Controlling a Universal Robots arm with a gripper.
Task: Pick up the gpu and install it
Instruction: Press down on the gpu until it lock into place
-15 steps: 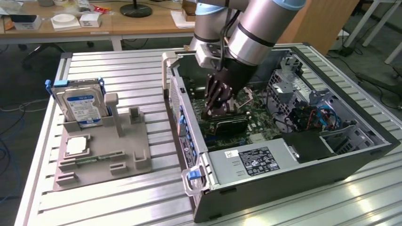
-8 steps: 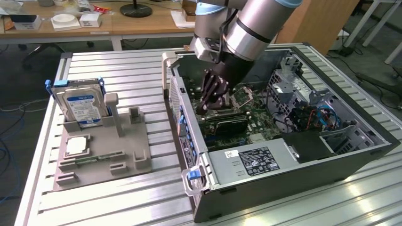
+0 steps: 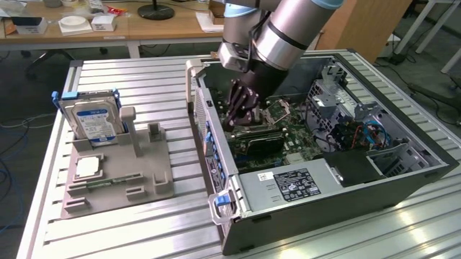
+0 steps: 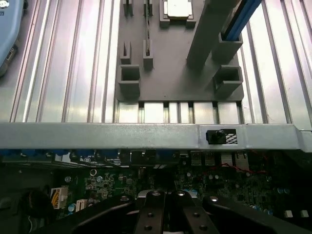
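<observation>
Now I judge the seating step is on: the flat green circuit-board gpu with black fan (image 3: 260, 139) lies low inside the open black tower computer case (image 3: 403, 178), on its green motherboard (image 3: 292, 141). My dark gripper (image 3: 239, 114) sits at the card's rear end, fingers (image 4: 155, 214) drawn together, tips at or just over its edge; I cannot tell real contact. Best done, I think, by pressing straight down, card square to its slot.

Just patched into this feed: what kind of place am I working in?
Likely a robotics lab or workshop: an open computer case on a ribbed aluminium table, a grey parts fixture beside it, and cluttered wooden desks behind.
</observation>
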